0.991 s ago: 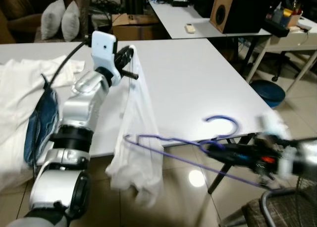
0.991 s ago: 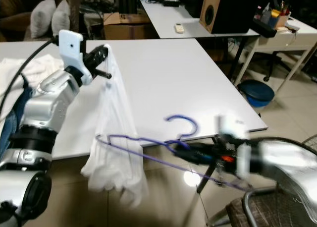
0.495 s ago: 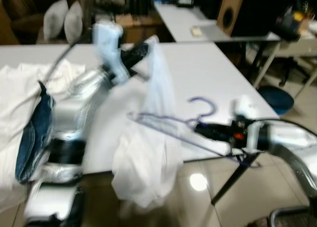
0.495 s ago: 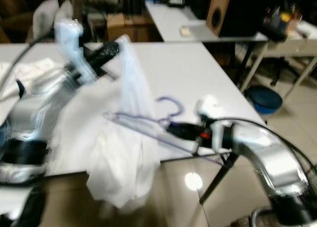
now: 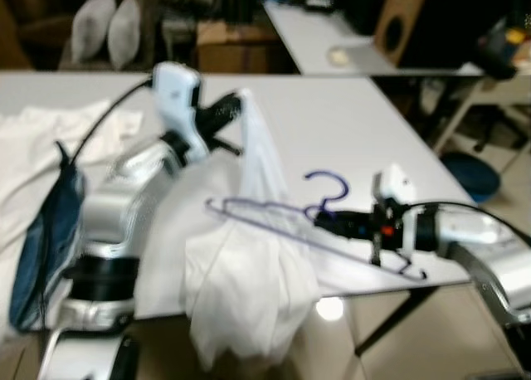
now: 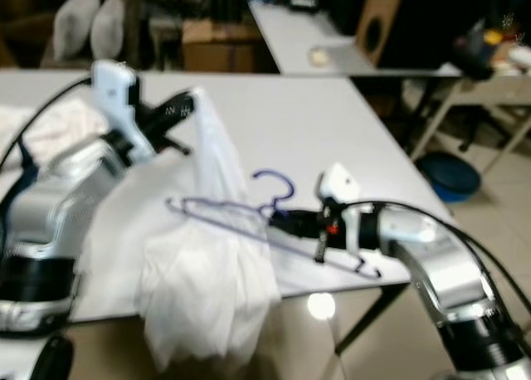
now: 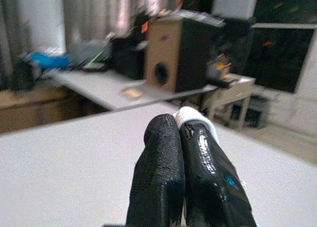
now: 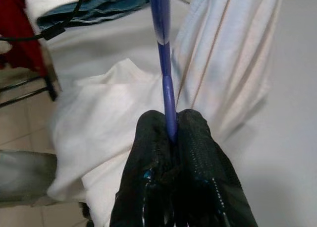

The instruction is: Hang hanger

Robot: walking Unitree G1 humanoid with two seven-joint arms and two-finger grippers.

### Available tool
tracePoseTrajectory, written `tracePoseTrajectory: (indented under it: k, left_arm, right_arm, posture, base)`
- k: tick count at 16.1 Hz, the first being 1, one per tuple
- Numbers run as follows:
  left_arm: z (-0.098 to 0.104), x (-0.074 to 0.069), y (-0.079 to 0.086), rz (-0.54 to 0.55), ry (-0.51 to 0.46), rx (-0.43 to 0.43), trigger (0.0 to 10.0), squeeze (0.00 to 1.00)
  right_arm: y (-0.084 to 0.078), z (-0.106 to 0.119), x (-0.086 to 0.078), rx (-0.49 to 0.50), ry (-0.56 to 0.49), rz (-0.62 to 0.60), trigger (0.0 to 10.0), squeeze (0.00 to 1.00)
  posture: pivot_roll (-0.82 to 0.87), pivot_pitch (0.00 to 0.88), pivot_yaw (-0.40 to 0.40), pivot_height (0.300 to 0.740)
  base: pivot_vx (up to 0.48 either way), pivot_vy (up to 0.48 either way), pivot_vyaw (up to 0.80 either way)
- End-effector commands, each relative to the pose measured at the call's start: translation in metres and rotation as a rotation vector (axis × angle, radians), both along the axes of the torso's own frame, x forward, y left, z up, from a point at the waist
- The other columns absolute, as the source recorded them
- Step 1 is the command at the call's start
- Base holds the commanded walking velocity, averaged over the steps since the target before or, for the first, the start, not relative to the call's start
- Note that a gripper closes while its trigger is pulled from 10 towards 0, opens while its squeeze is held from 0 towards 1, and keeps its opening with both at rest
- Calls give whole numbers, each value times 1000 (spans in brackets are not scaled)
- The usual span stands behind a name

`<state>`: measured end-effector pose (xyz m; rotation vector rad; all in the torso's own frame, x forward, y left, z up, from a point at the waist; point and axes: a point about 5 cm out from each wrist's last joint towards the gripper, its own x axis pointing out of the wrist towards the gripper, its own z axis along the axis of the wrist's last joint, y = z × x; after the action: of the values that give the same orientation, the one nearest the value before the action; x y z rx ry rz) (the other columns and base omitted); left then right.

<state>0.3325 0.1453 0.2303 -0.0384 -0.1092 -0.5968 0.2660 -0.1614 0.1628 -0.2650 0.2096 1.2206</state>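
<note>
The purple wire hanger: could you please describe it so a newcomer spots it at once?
Over the near edge of the big white table, the right gripper pinches a thin purple wire hanger. Its far tip sticks out past the white garment hanging from the left gripper; nothing else is purple wire.

I see a white counter [image 5: 332, 123] with crumpled white cloth [image 5: 33, 152] and a blue denim garment [image 5: 41, 239] lying at its left.

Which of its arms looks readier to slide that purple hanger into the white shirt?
Probably the right: its gripper is shut on the purple hanger, whose far end reaches across and past the white shirt. The left gripper is busy pinching the shirt's top, holding it up.
</note>
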Motion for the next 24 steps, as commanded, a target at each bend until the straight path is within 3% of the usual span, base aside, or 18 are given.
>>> tracePoseTrajectory:
  k: [1,4,7,8,9,11,12,14,15,16,19,20,21,22,23,24]
  left_arm:
    - [12,-5,-9,-50,-45,-4,10000,0]
    - [23,-11,-14,-129,-79,-12,10000,0]
    - [47,-9,-12,-129,-153,-64,10000,0]
    - [66,-5,-8,-109,-227,-91,10000,0]
    - [101,0,4,-32,-377,-167,10000,0]
    - [125,-3,12,16,-489,-234,10000,0]
    - [168,-15,38,106,-654,-406,10000,0]
    - [179,-23,47,114,-725,-430,10000,0]
    - [176,-23,46,109,-725,-417,10000,0]
    - [157,-18,40,109,-678,-376,10000,0]
    - [117,-9,20,83,-554,-249,10000,0]
    - [62,3,4,74,-363,-49,10000,0]
    - [38,6,0,74,-277,31,10000,0]
    - [-24,9,-11,84,-89,193,10000,0]
    - [-56,6,-20,76,-10,253,10000,0]
    - [-62,5,-23,72,5,259,10000,0]
  right_arm:
    - [-3,-1,-1,-27,-9,4,10000,0]
    - [-2,-5,16,-87,-42,-10,10000,0]
    - [1,2,54,-161,-153,-127,10000,0]
    - [3,16,79,-220,-262,-187,10000,0]
    - [5,71,116,-220,-550,-377,10000,0]
    - [10,122,124,-34,-712,-471,10000,0]
    - [12,208,112,392,-862,-457,10000,0]
    - [12,227,109,475,-922,-426,10000,0]
    - [17,216,112,444,-901,-397,10000,0]
    - [27,163,116,299,-825,-320,10000,0]
    - [31,99,110,211,-663,-231,10000,0]
    - [29,52,97,114,-547,-145,10000,0]
    - [29,35,89,78,-502,-108,10000,0]
    - [20,-4,70,-7,-409,-53,10000,0]
    - [11,-22,58,-52,-364,-41,10000,0]
    - [7,-26,54,-61,-355,-41,10000,0]
  posture:
    - [-19,0,-38,740]
    - [-16,0,-40,740]
    - [-11,0,-44,740]
    - [-10,0,-42,740]
    - [-3,0,-48,740]
    - [0,0,-53,740]
    - [8,0,-65,740]
    - [7,0,-67,740]
    - [5,0,-66,740]
    - [4,0,-62,740]
    - [0,0,-55,740]
    - [-3,0,-47,740]
    - [-3,0,-46,740]
    - [-6,0,-42,740]
    - [-14,0,-34,740]
    - [-14,0,-34,740]
  base:
    - [0,0,0]
    - [0,0,0]
    - [0,0,0]
    - [0,0,0]
    - [0,0,0]
    - [0,0,0]
    - [0,0,0]
    - [0,0,0]
    - [0,0,0]
    - [0,0,0]
    - [0,0,0]
    - [0,0,0]
    - [0,0,0]
    - [0,0,0]
    - [0,0,0]
    - [0,0,0]
